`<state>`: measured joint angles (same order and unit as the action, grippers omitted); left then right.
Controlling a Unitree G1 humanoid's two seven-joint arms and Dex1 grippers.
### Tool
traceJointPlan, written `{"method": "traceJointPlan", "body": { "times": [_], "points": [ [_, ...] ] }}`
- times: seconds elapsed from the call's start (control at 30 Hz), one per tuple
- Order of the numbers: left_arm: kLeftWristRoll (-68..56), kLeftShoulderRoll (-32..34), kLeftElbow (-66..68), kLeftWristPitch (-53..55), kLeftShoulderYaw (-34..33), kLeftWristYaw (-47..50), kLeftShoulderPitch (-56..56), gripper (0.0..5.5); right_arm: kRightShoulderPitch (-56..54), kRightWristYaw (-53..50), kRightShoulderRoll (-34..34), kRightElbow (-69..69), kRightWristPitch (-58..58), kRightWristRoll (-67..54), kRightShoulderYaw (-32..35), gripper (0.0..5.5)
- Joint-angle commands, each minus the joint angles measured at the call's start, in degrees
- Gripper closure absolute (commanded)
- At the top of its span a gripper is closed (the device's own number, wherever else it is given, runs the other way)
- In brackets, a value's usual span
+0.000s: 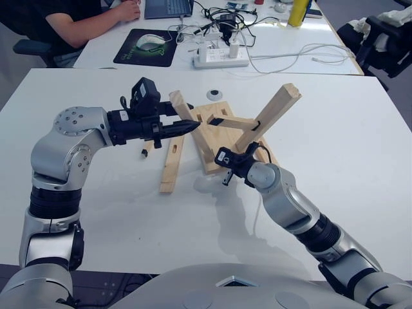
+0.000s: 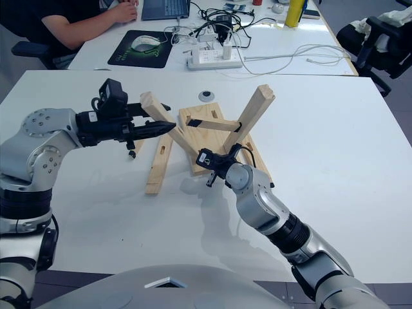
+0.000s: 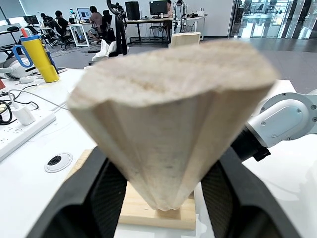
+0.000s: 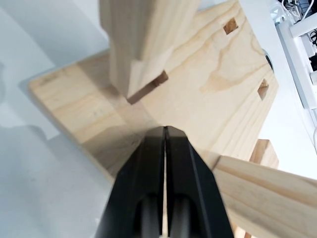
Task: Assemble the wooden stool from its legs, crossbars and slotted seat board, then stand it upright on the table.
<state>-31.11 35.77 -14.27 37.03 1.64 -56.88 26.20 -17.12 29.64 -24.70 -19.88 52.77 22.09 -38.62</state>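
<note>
Left eye view: the white table [image 1: 335, 167] is the largest thing, with one slotted seat board [image 4: 208, 64] lying flat on it, around the middle and nearer the far edge than the near one. Three legs can be counted. One leg [image 1: 178, 103] leans tilted over the board's left side, and its notched lower end meets a slot close to the board's near corner; whether it is fully seated cannot be told. A second leg [image 1: 277, 109] rises slanting up and to the right from the board. A third, loose leg [image 1: 170, 168] lies flat on the table just left of the board. One crossbar [image 1: 233, 121] juts from the right-hand raised leg, its other end free short of the left-hand one. In the right wrist view three slots show in the board. The left gripper [image 1: 192, 126] is clamped around the left-hand tilted leg, a finger on each side of it. The right gripper [image 4: 165, 130] has its two fingers pressed together with nothing seen between them, tips at the board's near edge. One round grommet [image 1: 215, 94] sits in the tabletop just beyond the board. Broad bare surface lies to the right of the assembly and along the near edge, with a narrower strip left of the loose leg.
</note>
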Motion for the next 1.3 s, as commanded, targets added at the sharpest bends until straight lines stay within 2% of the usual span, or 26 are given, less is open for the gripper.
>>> {"method": "traceJointPlan", "body": {
  "times": [0.03,0.27,0.67,1.3],
  "points": [
    [1.0,0.84,0.2,-1.07,0.69,-0.34,-0.14,3.42,6.78,6.04,-2.57,6.03,4.31,-4.3,-3.68,5.5],
    [1.67,0.68,1.07,-2.48,1.77,-1.01,-1.1,3.42,6.8,6.5,-3.0,6.05,3.92,-4.33,-3.97,5.5],
    [4.32,5.0,5.05,-6.82,4.36,-6.25,-1.79,3.42,5.99,7.28,-3.39,6.12,3.46,-4.15,-4.2,5.5],
    [4.78,3.15,7.03,-7.3,7.1,-5.89,1.23,3.42,5.73,6.99,-2.75,5.98,3.64,-4.11,-4.41,5.5]
  ]
}}
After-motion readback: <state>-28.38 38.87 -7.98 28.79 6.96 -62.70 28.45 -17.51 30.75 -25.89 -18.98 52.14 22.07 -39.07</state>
